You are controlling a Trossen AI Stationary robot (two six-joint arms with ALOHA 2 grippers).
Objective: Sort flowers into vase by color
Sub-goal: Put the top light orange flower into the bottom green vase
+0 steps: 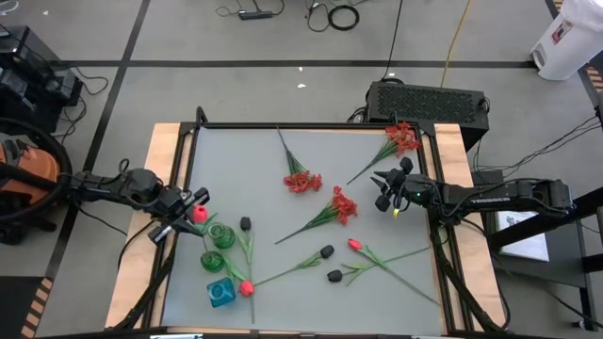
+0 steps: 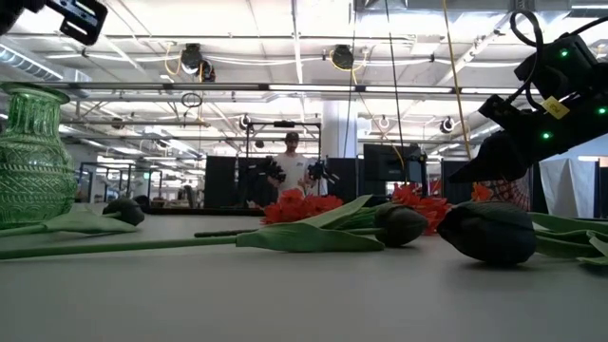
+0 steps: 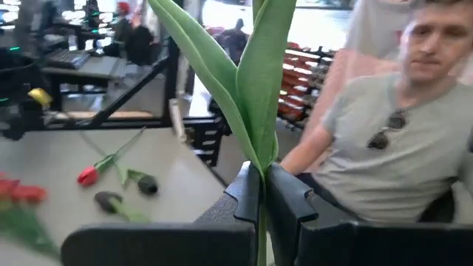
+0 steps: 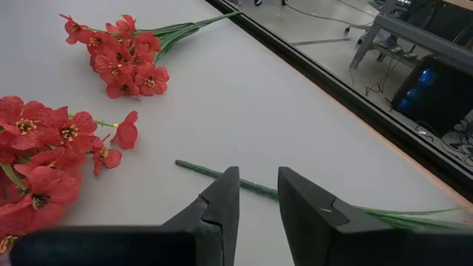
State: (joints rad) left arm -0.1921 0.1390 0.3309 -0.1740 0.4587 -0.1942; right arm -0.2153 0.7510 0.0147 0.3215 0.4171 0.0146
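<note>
Left hand (image 1: pixel 191 213) clamping tulip stem (image 3: pixel 260 111), above green vase (image 1: pixel 221 235)

1. Large open industrial hall used as a robotics lab or workshop. High ceiling (image 2: pixel 304 38) with exposed trusses, ducts and long strip lights.
2. Grey concrete floor (image 1: pixel 236 85) marked with dark tape lines; loose cables (image 1: pixel 334 14) lie across it.
3. Work table (image 1: pixel 311 155) in a black metal frame, with a black electronics box (image 1: pixel 426 99) at its far edge.
4. Further benches with monitors (image 2: pixel 385 166) and dark racks in the background; a person (image 2: pixel 291 166) stands among them.
5. A seated person in a grey shirt (image 3: pixel 384 155) close to the table.
</note>
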